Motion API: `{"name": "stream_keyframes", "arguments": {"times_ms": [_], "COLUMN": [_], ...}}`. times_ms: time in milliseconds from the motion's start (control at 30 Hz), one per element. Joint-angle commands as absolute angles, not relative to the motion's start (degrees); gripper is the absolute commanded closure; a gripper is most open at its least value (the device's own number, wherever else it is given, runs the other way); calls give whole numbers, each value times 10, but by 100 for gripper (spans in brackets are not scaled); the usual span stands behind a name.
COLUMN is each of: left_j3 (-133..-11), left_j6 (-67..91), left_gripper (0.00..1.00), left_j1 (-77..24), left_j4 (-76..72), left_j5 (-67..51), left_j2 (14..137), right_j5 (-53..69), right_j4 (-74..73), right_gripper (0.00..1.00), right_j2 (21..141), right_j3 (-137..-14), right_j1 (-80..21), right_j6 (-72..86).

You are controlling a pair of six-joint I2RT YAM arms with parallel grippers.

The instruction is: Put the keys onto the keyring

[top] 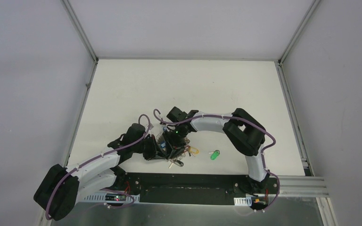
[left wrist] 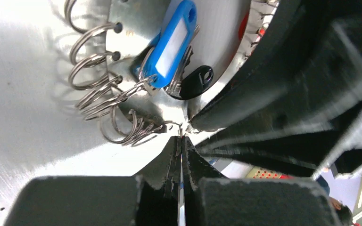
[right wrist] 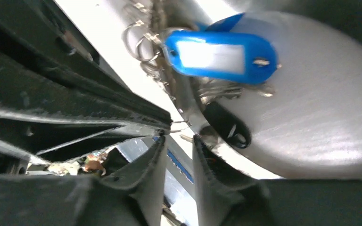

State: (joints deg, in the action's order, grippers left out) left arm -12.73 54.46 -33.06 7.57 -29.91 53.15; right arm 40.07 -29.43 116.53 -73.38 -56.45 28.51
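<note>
Top view: left gripper (top: pixel 162 147) and right gripper (top: pixel 179 140) meet over keyring (top: pixel 173 154) cluster near front edge of table (top: pixel 122 94). Green-tagged key (top: pixel 215 154) lies alone on table, right of cluster.

Left wrist: left fingers pressed together, thin wire loop at tips. Blue-tagged key (left wrist: pixel 174 44) lies against silvery keyring, beside small split rings (left wrist: pixel 96 92).

Right wrist: right fingers narrowly parted, nothing visibly between them. Blue-tagged key just above tips.
</note>
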Motion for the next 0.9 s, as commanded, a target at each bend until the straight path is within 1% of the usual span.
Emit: {"name": "stream_keyframes", "arguments": {"times_ms": [0,67,133,200,267,400,500,700,867], "left_j3": [-186,-216,-249,-282,-316,-367,-391,-424,-436], "left_j6": [513,482,452,417,396,381,400,498,600], "left_gripper": [100,100,100,100,100,100,100,100,100], "left_j1": [-336,-336,-336,-336,-336,-336,-336,-336,-336], "left_j4": [105,145,182,216,246,269,274,312,327], "left_j5": [-294,-298,-297,-295,-291,-297,-299,-265,-255], "left_j2": [520,519,520,524,533,558,572,589,588], "right_j5": [331,316,301,287,277,271,260,230,213], "right_j4": [-309,-310,-308,-304,-298,-274,-266,-270,-267], "right_gripper": [63,53,46,43,41,40,40,43,48], "right_j2": [1094,1063,1030,997,964,904,869,824,803], "right_j3": [-732,-722,-711,-702,-692,-669,-656,-644,-639], "right_j1": [-561,-557,-551,-546,-537,-514,-502,-500,-502], "right_j6": [240,227,213,197,189,188,186,174,175]}}
